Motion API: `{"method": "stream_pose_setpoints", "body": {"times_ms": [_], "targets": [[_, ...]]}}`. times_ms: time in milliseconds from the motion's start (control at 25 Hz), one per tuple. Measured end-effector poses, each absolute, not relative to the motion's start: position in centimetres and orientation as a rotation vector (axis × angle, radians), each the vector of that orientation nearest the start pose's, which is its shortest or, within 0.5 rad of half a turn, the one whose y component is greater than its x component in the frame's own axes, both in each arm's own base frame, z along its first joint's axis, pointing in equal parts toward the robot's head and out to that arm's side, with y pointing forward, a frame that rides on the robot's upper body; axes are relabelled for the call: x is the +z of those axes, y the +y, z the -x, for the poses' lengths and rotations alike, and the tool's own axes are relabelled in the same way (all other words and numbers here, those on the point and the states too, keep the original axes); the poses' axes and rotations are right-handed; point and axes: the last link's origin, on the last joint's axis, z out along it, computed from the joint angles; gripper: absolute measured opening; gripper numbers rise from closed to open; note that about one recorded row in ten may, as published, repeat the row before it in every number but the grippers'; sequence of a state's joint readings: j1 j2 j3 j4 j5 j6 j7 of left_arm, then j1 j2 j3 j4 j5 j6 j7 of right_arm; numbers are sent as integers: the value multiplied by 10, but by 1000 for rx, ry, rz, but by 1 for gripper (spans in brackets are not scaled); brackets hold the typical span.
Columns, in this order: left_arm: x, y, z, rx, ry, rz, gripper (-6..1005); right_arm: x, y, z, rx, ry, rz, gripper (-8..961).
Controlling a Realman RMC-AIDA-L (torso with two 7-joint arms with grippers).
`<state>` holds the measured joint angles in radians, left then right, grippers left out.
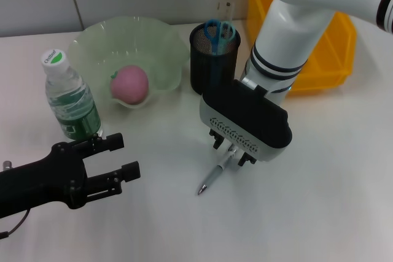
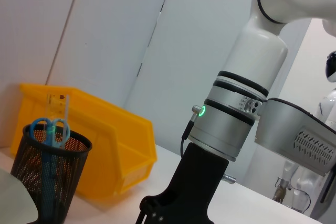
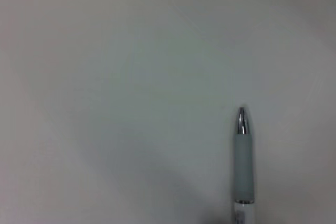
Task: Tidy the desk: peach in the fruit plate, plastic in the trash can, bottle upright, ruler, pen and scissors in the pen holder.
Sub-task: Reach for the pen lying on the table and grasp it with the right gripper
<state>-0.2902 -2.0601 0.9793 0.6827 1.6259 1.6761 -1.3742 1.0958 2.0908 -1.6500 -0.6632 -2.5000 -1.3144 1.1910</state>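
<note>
A white pen (image 1: 212,176) lies on the table, its upper end between the fingers of my right gripper (image 1: 231,153), which stands over it with jaws apart. The right wrist view shows the pen's tip (image 3: 242,129) over bare table. The pink peach (image 1: 129,83) sits in the green fruit plate (image 1: 161,40). The water bottle (image 1: 69,97) stands upright. Blue scissors (image 1: 218,29) and a clear ruler (image 1: 228,11) stand in the black mesh pen holder (image 1: 213,59), which also shows in the left wrist view (image 2: 50,177). My left gripper (image 1: 121,157) is open and empty near the bottle. The bottle is plastic.
A yellow bin (image 1: 328,59) stands at the back right behind my right arm (image 1: 288,35), and it also shows in the left wrist view (image 2: 118,156). A wall runs along the table's far edge.
</note>
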Motion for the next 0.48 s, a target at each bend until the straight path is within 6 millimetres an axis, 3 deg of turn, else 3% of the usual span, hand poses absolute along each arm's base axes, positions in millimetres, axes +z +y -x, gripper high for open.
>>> {"method": "stream_pose_setpoints", "body": {"times_ms": [480], "targets": [[0, 266, 274, -1006, -702, 2707, 740, -94, 387, -138, -1027, -1379, 2906, 477]]}}
